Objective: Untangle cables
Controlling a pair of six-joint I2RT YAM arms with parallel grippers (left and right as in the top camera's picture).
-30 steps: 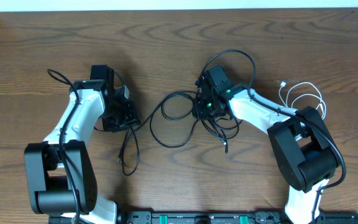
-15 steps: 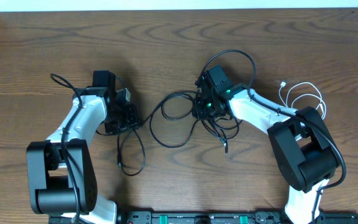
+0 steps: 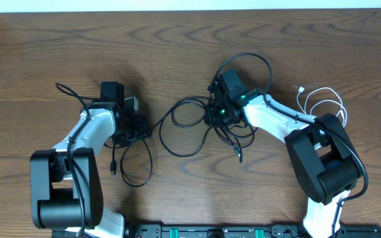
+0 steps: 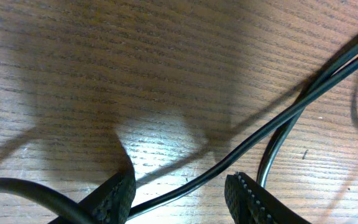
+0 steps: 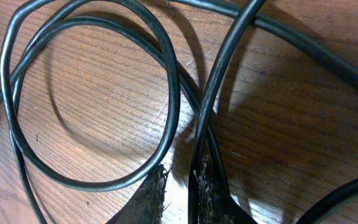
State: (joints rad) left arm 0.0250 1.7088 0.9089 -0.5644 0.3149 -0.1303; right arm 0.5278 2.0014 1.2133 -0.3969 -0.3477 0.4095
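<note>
Black cables [image 5: 224,62] lie knotted mid-way along the table [image 3: 38,39]. Left gripper [image 4: 179,193] has spread its fingers, so one strand now runs loose between them, its tail resettled toward the front edge. Right gripper [image 5: 182,186] stays pinched on the cables; the knot remains.

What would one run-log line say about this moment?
left end effector: open, straddling thin black cable | right end effector: shut on tangled black cable | thin white cable: apart, far right

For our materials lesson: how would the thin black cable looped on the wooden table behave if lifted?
Probably floppy: the thin black cable lies in loose curves, so it would sag. Likely light, being so thin. It may snag where loops cross.
</note>
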